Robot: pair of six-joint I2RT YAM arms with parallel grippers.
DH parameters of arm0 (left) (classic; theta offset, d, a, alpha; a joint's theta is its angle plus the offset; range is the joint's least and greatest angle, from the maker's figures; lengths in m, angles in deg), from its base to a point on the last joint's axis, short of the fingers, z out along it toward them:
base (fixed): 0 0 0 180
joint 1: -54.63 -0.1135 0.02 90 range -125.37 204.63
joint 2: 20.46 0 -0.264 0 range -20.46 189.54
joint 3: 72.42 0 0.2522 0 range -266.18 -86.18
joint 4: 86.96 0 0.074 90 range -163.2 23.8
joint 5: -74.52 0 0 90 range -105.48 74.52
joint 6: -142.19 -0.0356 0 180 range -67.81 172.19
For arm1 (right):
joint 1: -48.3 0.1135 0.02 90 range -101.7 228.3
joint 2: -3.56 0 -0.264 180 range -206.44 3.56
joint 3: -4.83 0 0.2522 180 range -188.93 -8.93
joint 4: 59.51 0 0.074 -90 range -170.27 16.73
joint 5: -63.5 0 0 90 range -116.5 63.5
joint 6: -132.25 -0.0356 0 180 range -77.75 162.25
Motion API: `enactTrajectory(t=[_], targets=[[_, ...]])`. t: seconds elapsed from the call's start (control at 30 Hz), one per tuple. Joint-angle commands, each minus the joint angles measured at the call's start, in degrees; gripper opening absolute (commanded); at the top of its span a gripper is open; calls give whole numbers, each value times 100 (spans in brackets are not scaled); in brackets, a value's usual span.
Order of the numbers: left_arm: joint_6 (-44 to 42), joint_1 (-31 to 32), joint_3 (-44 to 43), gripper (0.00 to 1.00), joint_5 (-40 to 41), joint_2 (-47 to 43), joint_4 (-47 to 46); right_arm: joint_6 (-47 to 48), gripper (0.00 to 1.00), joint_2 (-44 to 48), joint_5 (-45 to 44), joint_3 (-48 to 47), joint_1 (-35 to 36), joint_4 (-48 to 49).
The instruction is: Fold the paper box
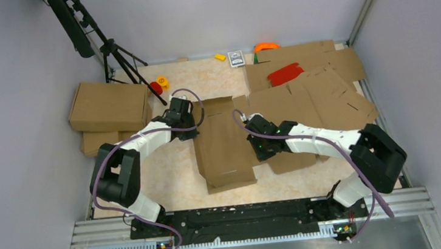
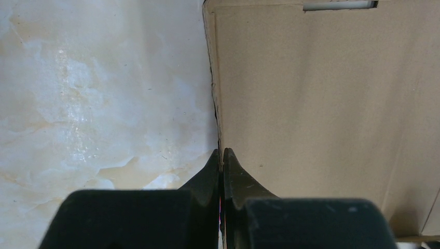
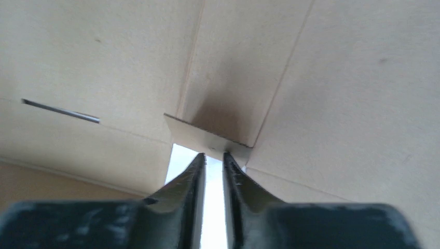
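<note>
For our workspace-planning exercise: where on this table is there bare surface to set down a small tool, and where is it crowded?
Bare table lies between the left arm and the paper box, and in a far strip behind the box. The right side is crowded with flat cardboard sheets; closed boxes fill the far-left corner.

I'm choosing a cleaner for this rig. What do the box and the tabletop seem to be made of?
The box: plain brown cardboard, matte and unprinted, probably corrugated; the wrist views show faint ribbing and a raw cut edge with some thickness. The tabletop: glossy, with a cream marble pattern and glare patches; it could be stone or a printed laminate, the look doesn't settle which.
</note>
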Motion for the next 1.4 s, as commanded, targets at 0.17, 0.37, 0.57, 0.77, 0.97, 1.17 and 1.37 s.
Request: enactTrajectory(t=[0.17,0.37,0.57,0.77,0.97,1.17,1.37], targets=[[-108,2,-227,0,-107,47,-42,162,56,748,385,343,-438,381],[-117,9,-245,0,-128,47,-29,444,52,671,748,395,-443,493],[-111,10,-253,0,-133,68,-33,806,15,735,1341,358,-440,705],[22,70,-258,0,-402,90,-45,1061,0,466,1252,-339,-28,282],[100,111,-236,0,-410,61,-55,1273,1,-230,767,-1123,552,-305],[73,111,-271,0,-388,62,-7,1200,14,-378,371,-1410,689,-573],[-82,111,-280,0,-429,178,-116,845,41,146,416,-1517,390,-629]])
